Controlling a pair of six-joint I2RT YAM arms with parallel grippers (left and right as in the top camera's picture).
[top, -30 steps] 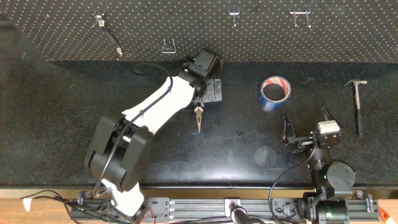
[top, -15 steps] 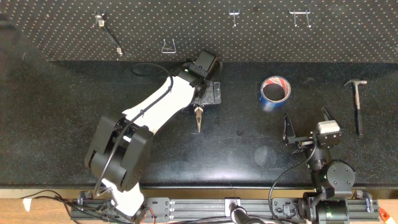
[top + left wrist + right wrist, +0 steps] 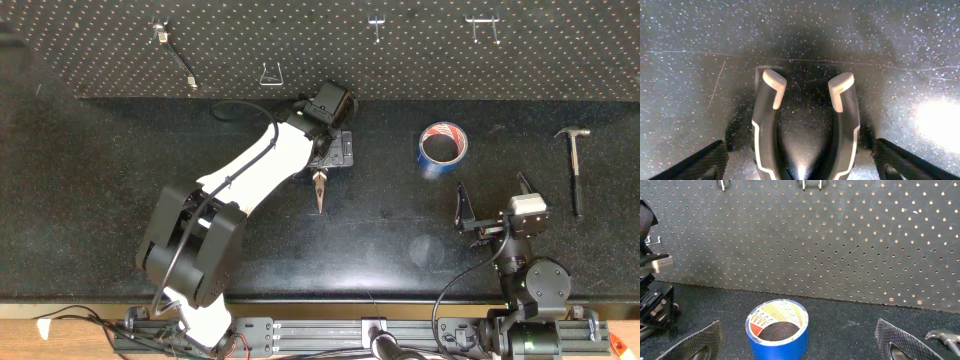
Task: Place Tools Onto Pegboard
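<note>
- Left claw (image 3: pixel 336 152) is down low over the desk (image 3: pixel 100 200), right above the pliers (image 3: pixel 319 190), and it's spread wide, nothing pinched.
- In the left wrist view the two handles (image 3: pixel 767 120) lie in the gap between the claw's fingers (image 3: pixel 700 162), one finger out on each side and neither touching metal as far as I can see.
- The pliers lie flat mid-desk. Their long axis runs from the pegboard (image 3: pixel 300 40) towards the arm bases, with the handle ends nearest the board and the nose pointing back at the bases.
- That axis is the thing to watch: the handles run along the gap, so a squeeze should press them together. I'd judge the line-up good for a pinch.
- Left arm owns this one, no contest.
- Right claw (image 3: pixel 492 190) sits well apart on the right side, close to its own base, and it's spread and empty too.
- It faces the tape (image 3: pixel 442 148), which stands just ahead of it, with the hammer (image 3: pixel 575 175) further right on the desk.
- Up on the board there are bare hooks (image 3: pixel 377 22). My read: the grab isn't made yet, and the lift and hang are all to come.
</note>
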